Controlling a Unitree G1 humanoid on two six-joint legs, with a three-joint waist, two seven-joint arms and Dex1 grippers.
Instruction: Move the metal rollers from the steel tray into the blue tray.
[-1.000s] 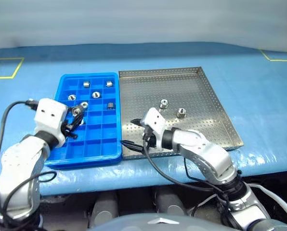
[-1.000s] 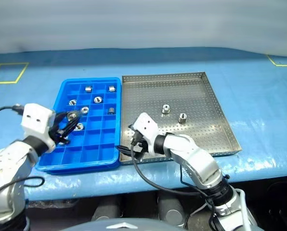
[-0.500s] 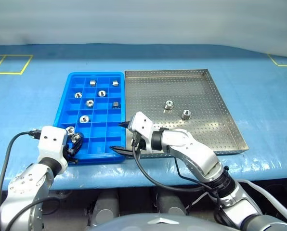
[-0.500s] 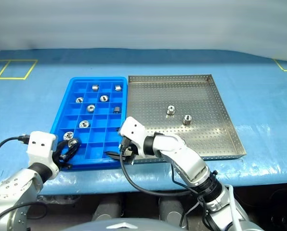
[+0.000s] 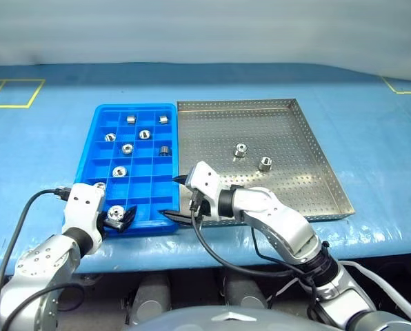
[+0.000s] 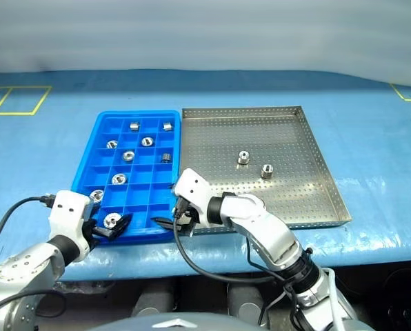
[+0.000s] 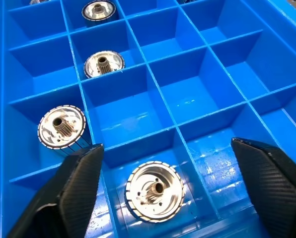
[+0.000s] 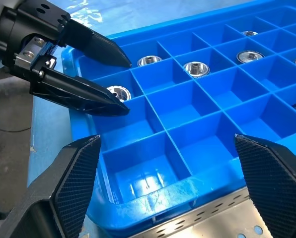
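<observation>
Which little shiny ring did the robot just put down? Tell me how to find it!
Find the bright blue plastic tray with many square compartments, left of the perforated steel tray. In its row nearest the robot, one silver metal roller sits alone between the left gripper's open black fingers.

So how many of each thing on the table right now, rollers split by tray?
metal rollers in the blue tray: 9
metal rollers in the steel tray: 2
blue tray: 1
steel tray: 1
Total: 13 things, 11 of them rollers
</observation>
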